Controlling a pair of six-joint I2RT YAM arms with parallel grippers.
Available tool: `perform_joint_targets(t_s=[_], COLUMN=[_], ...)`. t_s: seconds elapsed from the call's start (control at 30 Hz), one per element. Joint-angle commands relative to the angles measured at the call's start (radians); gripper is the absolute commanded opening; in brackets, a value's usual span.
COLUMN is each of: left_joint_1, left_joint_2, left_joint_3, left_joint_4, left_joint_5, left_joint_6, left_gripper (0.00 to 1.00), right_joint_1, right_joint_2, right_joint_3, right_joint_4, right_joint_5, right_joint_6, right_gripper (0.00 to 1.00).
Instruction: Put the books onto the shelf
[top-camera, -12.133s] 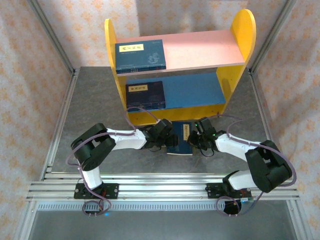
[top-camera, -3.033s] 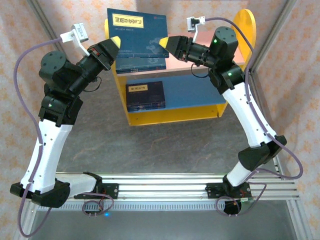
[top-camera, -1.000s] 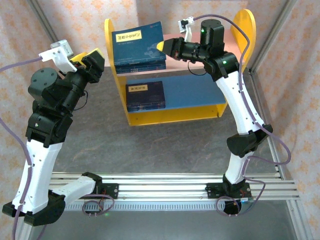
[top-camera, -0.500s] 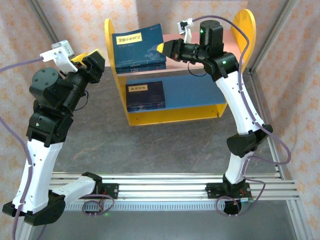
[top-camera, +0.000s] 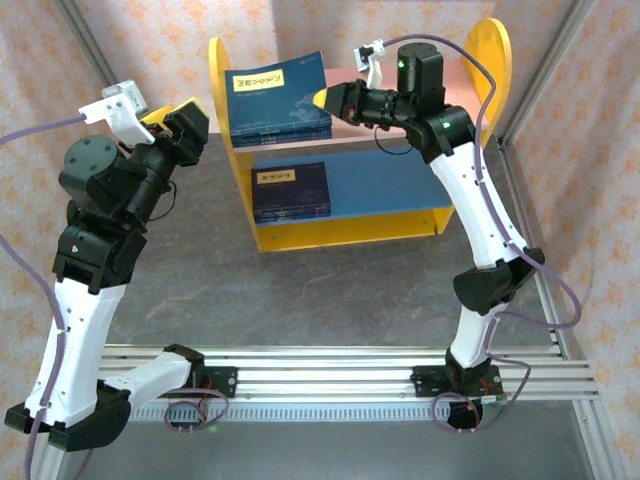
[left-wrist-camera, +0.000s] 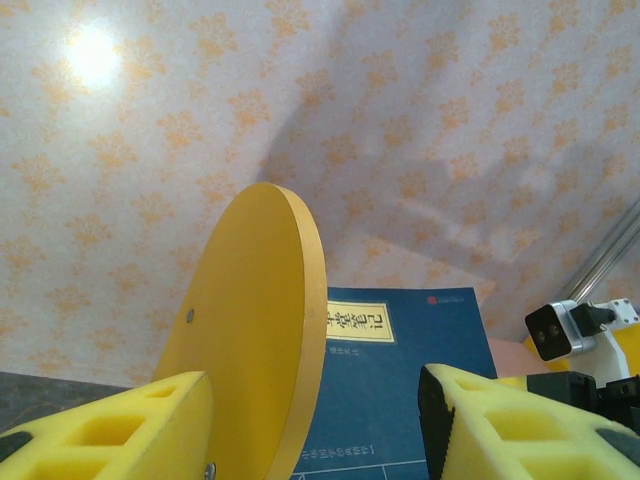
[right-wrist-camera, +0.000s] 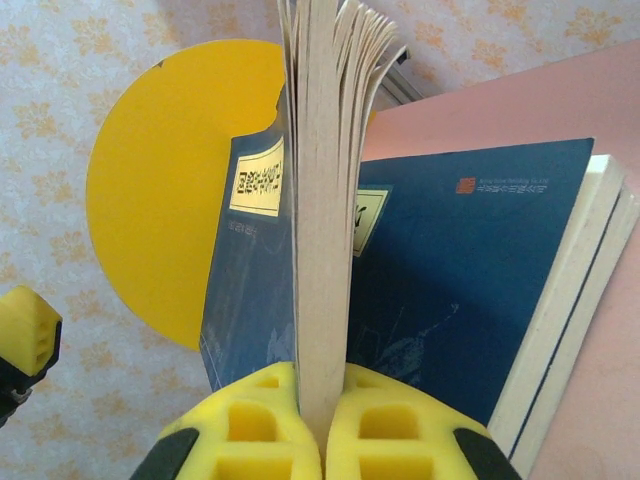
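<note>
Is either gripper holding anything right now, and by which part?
The right gripper pinches a book by its page edge, above the stack on the pink board. The left gripper is open and holds nothing.

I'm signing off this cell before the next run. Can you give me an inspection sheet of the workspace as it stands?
Surface: grey speckled tabletop, no book lying on it.
Job's things: two-tier wooden shelf with yellow side panels; thin navy book with yellow label held tilted above a stack of like navy books on the pink upper board; another stack of navy books flat on the blue lower board.
Clutter: nothing seen.
End effectors: right end effector shut on the tilted book's page edge; left end effector open, empty, outside the shelf's left panel.
Cables: purple cables run along both arms.
Surroundings: floral-patterned walls; aluminium frame rails.
</note>
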Motion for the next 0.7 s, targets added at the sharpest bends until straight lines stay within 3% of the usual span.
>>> perform_joint_targets(t_s=[0.0, 0.2, 0.47, 0.67], left_joint_1=[0.001, 0.001, 0.001, 0.001], left_joint_2=[-0.015, -0.018, -0.019, -0.018], left_joint_3=[-0.004, -0.003, 0.005, 0.008], left_joint_4=[0.015, 0.015, 0.007, 0.004], left_joint_5=[-0.013, -0.014, -0.017, -0.020], left_joint_6=[0.018, 0.018, 0.019, 0.022], left_gripper=[0.55, 0.55, 0.55, 0.55], right_joint_1=[0.010, 0.010, 0.010, 0.009], right_joint_2=[-0.024, -0.024, 0.022, 0.036], right_joint_3=[-0.003, -0.009, 0.066, 0.093], right_joint_4=[0.052, 0.049, 0.009, -0.011], right_joint_5=[-0.030, -0.031, -0.027, -0.012], right_joint_6=[0.017, 0.013, -0.004, -0.018], right_gripper=[0.00, 0.01, 0.18, 0.24])
